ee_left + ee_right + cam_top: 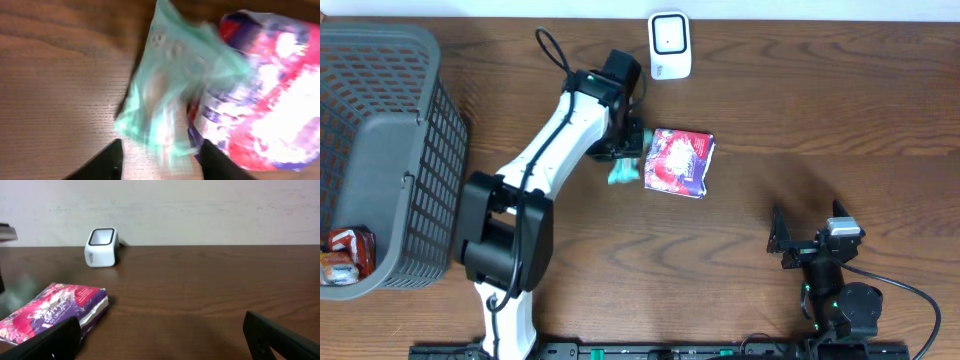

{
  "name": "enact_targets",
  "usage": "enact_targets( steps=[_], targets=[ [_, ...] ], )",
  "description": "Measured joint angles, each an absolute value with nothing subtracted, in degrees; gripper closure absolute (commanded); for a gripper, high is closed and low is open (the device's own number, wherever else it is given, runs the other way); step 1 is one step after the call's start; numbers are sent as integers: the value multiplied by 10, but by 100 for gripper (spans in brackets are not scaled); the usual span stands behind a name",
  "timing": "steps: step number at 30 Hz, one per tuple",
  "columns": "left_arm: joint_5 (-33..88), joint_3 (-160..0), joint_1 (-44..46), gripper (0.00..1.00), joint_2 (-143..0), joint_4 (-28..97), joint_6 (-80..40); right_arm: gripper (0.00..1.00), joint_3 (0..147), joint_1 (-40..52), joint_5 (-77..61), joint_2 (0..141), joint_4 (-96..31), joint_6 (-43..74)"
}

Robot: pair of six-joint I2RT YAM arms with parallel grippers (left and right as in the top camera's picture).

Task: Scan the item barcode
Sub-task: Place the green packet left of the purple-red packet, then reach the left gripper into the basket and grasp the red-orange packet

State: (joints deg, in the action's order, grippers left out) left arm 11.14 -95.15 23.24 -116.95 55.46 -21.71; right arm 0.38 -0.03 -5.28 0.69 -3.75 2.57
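Left jaws parted over green packet (pixel 170 85)

Overhead: well above, looking straight down on the table (pixel 740 130) — scanner (pixel 670 45) at its far edge.
Left wrist: aimed downward, very near and blurred, on a teal packet (pixel 170 100) beside the red-purple pouch (pixel 270 100).
Right wrist: low by the tabletop, facing level toward the back wall (pixel 200 210).
Shared: pouch in all three; scanner in overhead and right wrist.

L arm stretched fwd, L hand (pixel 625 150) fingers parted; R arm tucked back, R hand (pixel 782 242) spread wide.
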Motion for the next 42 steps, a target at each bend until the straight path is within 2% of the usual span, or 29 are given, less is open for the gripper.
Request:
enact_targets(
  steps=[7, 12, 14, 15, 21, 24, 27, 31, 35, 42],
  targets=[
    [106, -956, 231, 44, -1176, 588, -215, 1, 4, 0, -53, 7, -37, 26],
    [106, -1029, 203, 43, -1162, 660, -212, 1, 4, 0, -53, 7, -37, 26],
    [105, -1063, 181, 20, -1138, 668, -201, 1, 4, 0, -53, 7, -37, 26],
    [105, -1076, 169, 16, -1120, 668, -195, 1, 4, 0, -53, 7, -37, 26],
    [57, -1127, 48, 15, -965, 660, -167, 1, 4, 0, -53, 7, -37, 26],
    [4, -1136, -48, 15, -901, 662, -162, 1, 4, 0, -53, 7, -37, 26],
    [-44, -1137, -171, 15, -875, 682, -161, 1, 4, 0, -53, 7, -37, 26],
    [-71, -1120, -288, 15, -886, 716, -182, 1, 4, 0, -53, 7, -37, 26],
    [-79, -1040, -350, 15, -902, 699, -190, 1, 4, 0, -53, 7, -37, 26],
    [-142, -895, -389, 15, -934, 644, -177, 1, 4, 0, -53, 7, -37, 26]
  ],
)
